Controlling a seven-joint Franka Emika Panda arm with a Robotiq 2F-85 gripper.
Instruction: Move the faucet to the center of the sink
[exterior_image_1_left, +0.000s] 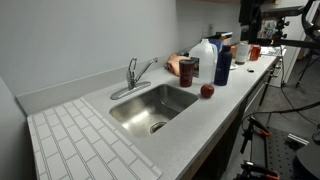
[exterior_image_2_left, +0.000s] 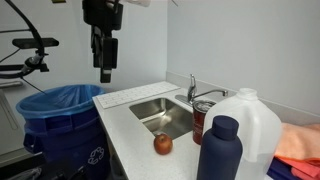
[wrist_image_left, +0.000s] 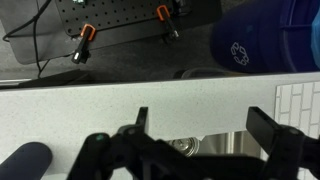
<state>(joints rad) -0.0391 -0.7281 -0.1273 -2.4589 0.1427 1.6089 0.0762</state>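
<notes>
In an exterior view, the faucet (exterior_image_1_left: 134, 76) stands on the counter (exterior_image_1_left: 232, 88) at the back rim of the sink (exterior_image_1_left: 128, 108), at about 11 o'clock from the drain (exterior_image_1_left: 158, 127). Its spout is angled up toward 2 o'clock, and I can't tell whether the tip reaches over the basin. The tiled drainboard (exterior_image_1_left: 85, 145) lies at the sink's 8 o'clock. An apple (exterior_image_1_left: 207, 90) sits near its 3 o'clock corner, and a blue bottle (exterior_image_1_left: 222, 62) and white jug (exterior_image_1_left: 204, 54) stand beyond that at 2 o'clock. In the exterior view from the opposite end, my claw (exterior_image_2_left: 104, 72) hangs high in the air, fingers pointing down, at roughly 10 o'clock from the sink (exterior_image_2_left: 176, 122) and well apart from the faucet (exterior_image_2_left: 198, 93), which sits at the basin's 2 o'clock with its spout reaching toward 3. A blue bin (exterior_image_2_left: 58, 108) stands at 9 o'clock, beside the counter. In the wrist view, I see the claw (wrist_image_left: 202, 116) spread wide with nothing between its fingers (wrist_image_left: 262, 124). The sink (wrist_image_left: 222, 146) and its drain (wrist_image_left: 182, 147) show directly below at 6 o'clock, and the blue bin (wrist_image_left: 265, 35) is up at 1 o'clock. The faucet doesn't show in this view.
</notes>
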